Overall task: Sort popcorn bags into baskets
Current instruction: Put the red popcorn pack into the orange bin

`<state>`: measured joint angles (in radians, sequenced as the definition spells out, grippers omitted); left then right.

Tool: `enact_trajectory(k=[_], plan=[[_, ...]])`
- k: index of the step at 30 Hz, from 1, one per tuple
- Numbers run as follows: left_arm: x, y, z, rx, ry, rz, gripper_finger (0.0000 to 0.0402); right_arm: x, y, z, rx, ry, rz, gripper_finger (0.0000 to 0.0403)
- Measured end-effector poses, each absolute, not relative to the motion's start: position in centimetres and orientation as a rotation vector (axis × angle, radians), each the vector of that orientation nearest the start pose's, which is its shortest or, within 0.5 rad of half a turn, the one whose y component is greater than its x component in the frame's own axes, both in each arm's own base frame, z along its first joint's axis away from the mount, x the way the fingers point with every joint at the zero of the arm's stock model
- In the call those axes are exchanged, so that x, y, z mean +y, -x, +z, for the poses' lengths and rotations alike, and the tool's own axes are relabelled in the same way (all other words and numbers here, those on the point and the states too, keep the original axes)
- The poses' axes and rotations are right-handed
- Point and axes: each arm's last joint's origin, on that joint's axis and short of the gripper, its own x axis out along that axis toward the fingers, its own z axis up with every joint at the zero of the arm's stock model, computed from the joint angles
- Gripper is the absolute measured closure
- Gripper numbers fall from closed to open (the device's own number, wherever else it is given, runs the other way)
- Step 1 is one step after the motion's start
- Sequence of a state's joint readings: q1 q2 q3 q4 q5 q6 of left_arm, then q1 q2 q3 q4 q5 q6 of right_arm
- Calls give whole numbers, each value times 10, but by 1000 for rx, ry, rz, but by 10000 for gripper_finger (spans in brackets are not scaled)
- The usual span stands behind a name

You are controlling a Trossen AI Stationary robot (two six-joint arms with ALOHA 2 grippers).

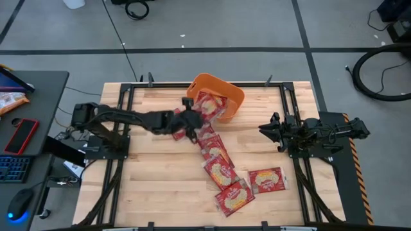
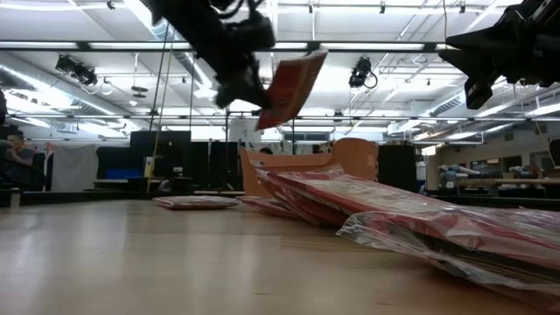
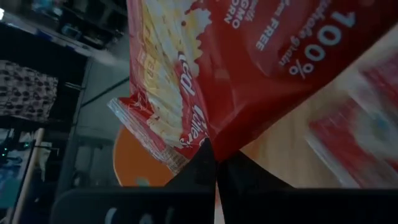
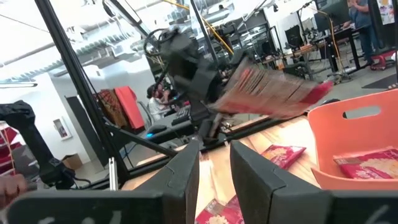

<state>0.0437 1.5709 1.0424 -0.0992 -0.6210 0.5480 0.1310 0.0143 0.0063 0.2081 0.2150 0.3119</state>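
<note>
My left gripper (image 1: pixel 191 119) hangs above the table just in front of the orange basket (image 1: pixel 221 88) and is shut on a red popcorn bag (image 2: pixel 293 83), which is lifted clear. In the right wrist view another bag (image 4: pixel 372 163) lies inside the basket (image 4: pixel 348 134). Several more bags (image 1: pixel 221 170) lie flat in a row on the table, from the basket toward the near edge; one (image 1: pixel 266 179) lies to the right of the row. My right gripper (image 1: pixel 264 128) waits open at the table's right side, touching nothing. My left gripper pinches the popcorn bag by an edge (image 3: pixel 214 146) between its two shut fingers (image 3: pixel 199 163). The bag is clear of the table and stands out from the fingers, tilted (image 2: pixel 297 74), toward the basket.
The basket (image 2: pixel 315 164) stands tilted at the table's far edge. One bag (image 2: pixel 197 202) lies under the left arm, left of the row. Bare wood (image 1: pixel 154 173) shows on the near left and between the row and the right arm. A desk with a phone (image 1: pixel 20 136) stands left of the table.
</note>
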Motion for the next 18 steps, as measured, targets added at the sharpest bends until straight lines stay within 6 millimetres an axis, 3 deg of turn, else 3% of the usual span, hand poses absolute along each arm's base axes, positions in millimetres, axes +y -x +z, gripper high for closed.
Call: enact_trajectory(k=[6, 13, 18], plan=[[74, -349, 227, 714, -605, 448, 396, 6, -96, 185, -216, -346, -50, 307], [116, -356, 180, 844, -592, 573, 394, 6, -96, 186, -219, -347, -49, 307], [127, -355, 171, 876, -578, 635, 350, 6, -96, 186, -220, -347, -49, 307]])
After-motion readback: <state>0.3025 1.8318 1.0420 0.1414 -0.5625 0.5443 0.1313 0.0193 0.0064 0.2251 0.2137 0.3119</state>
